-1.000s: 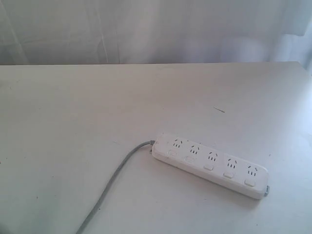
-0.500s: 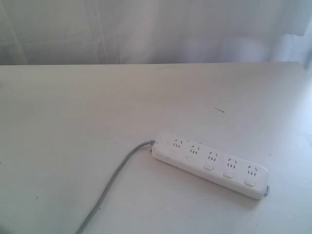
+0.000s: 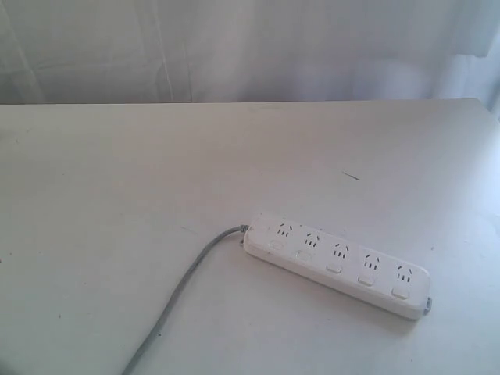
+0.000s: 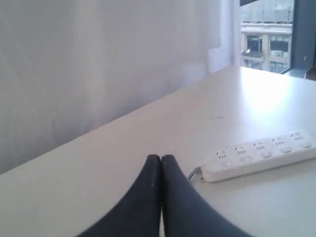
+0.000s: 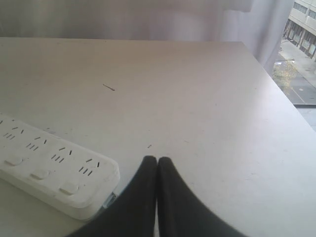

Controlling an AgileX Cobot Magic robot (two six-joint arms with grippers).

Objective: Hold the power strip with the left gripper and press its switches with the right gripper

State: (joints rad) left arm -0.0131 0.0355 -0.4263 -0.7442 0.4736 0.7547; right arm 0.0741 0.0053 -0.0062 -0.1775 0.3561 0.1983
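The white power strip (image 3: pixel 337 263) lies flat and slanted on the table at the lower right, its grey cord (image 3: pixel 176 303) curving off toward the bottom edge. Its switches (image 3: pixel 334 267) run in a row along the near side, one by each socket. Neither arm shows in the exterior view. In the left wrist view my left gripper (image 4: pixel 161 159) is shut and empty, beside the cord end of the power strip (image 4: pixel 259 154) and apart from it. In the right wrist view my right gripper (image 5: pixel 157 160) is shut and empty, just past the far end of the power strip (image 5: pixel 54 170).
The white table (image 3: pixel 117 195) ends at a pale curtain (image 3: pixel 250 47) along the back. A small dark sliver (image 3: pixel 351 176) lies on the table behind the strip. The table's right edge (image 5: pixel 281 94) drops off toward a window.
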